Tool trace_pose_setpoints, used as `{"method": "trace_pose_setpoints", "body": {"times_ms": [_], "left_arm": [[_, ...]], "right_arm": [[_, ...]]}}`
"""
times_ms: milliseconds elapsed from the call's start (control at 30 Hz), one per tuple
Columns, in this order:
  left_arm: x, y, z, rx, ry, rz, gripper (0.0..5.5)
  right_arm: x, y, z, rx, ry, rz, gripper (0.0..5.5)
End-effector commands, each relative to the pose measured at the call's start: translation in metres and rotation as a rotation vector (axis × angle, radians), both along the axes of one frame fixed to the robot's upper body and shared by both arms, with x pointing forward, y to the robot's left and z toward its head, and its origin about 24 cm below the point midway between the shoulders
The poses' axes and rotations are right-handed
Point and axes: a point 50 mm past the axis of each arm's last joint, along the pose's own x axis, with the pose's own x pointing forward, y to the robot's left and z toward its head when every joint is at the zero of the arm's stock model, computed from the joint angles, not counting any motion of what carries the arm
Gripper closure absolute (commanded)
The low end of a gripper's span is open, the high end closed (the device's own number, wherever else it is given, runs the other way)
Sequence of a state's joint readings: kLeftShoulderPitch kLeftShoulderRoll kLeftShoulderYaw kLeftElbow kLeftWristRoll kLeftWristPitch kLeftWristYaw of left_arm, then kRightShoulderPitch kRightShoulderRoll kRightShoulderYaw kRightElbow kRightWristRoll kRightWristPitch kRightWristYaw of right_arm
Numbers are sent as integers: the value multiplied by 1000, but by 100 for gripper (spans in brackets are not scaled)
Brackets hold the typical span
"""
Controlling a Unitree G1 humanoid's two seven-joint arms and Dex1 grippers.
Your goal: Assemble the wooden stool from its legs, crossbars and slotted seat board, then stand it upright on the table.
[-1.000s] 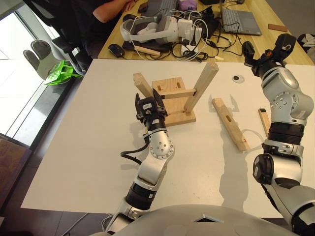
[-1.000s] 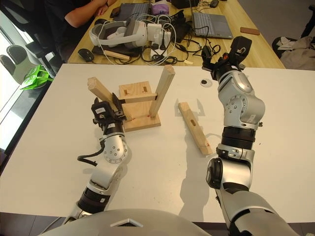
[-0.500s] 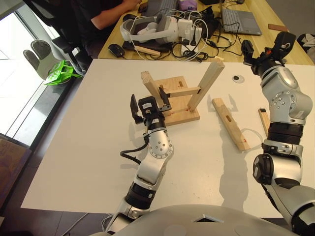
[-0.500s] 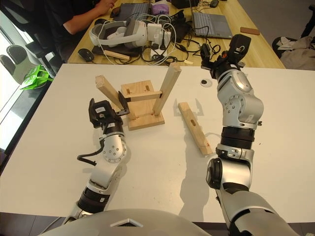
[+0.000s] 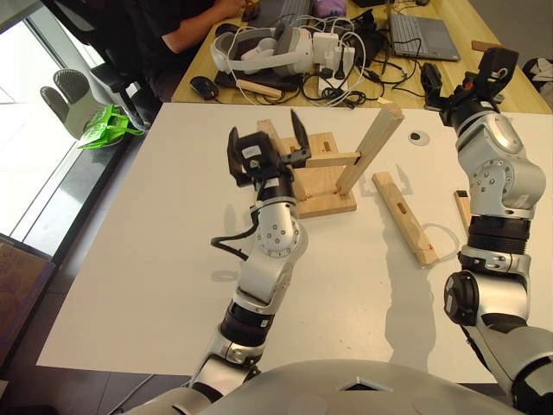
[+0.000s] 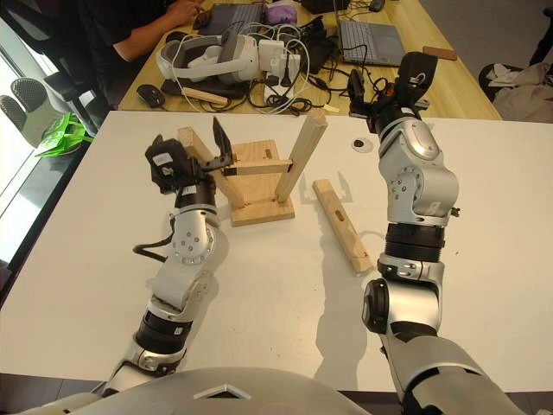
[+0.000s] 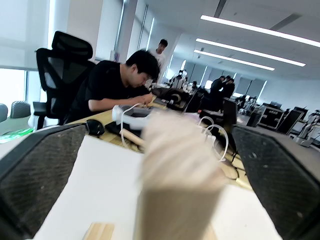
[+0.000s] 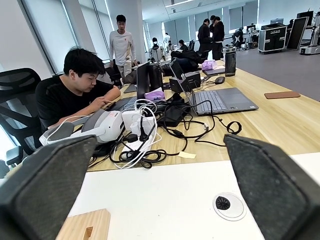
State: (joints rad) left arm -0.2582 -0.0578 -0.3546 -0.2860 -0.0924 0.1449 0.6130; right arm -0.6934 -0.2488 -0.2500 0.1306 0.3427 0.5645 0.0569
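Observation:
The part-built stool lies seat-down on the white table: the slotted seat board (image 5: 327, 202), two legs pointing up and a crossbar (image 5: 333, 159) between them. My left gripper (image 5: 266, 145) is open around the top of the left leg (image 6: 226, 188); in the left wrist view that leg's end (image 7: 175, 170) sits between the pads with a gap on each side. The right leg (image 5: 373, 147) leans outward. A loose leg (image 5: 403, 216) lies flat to the right of the stool. My right gripper (image 5: 460, 76) hangs open and empty, high over the table's far right.
A short wooden piece (image 5: 463, 210) lies by my right arm. A small round disc (image 5: 418, 137) sits on the table near the far edge. Behind the table, a wooden desk (image 5: 449, 73) holds a headset, cables, a laptop and another wood piece (image 5: 259, 87).
My left gripper has risen from beside the seat board to the top of the left leg and opened wider. The stool assembly slid slightly right and away. The right arm barely moved.

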Motion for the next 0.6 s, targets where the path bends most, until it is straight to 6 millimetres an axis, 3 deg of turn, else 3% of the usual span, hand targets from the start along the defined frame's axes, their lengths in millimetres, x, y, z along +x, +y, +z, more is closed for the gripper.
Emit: {"method": "trace_pose_setpoints", "body": {"times_ms": [33, 133, 200, 333, 400, 467, 600], "left_arm": [[-3, -16, 10, -140, 19, -39, 11], [-2, -16, 11, -132, 18, -45, 11], [-1, -17, 10, -127, 25, -49, 11], [1, -10, 8, -138, 40, -33, 11], [2, -4, 9, -140, 35, -11, 11], [3, 7, 11, -140, 24, 22, 11], [2, 33, 12, -143, 14, 116, 11]], "right_arm": [[-1, 0, 3, -38, -23, 2, 78], [-1, 1, 16, -60, -100, 2, 78], [-5, 6, 38, -36, -225, 21, 78], [-28, 36, 99, 101, -553, 242, 78], [-42, 53, 111, 151, -595, 384, 78], [-54, 70, 104, 192, -543, 492, 78], [-84, 94, 57, 227, -331, 560, 78]]}}
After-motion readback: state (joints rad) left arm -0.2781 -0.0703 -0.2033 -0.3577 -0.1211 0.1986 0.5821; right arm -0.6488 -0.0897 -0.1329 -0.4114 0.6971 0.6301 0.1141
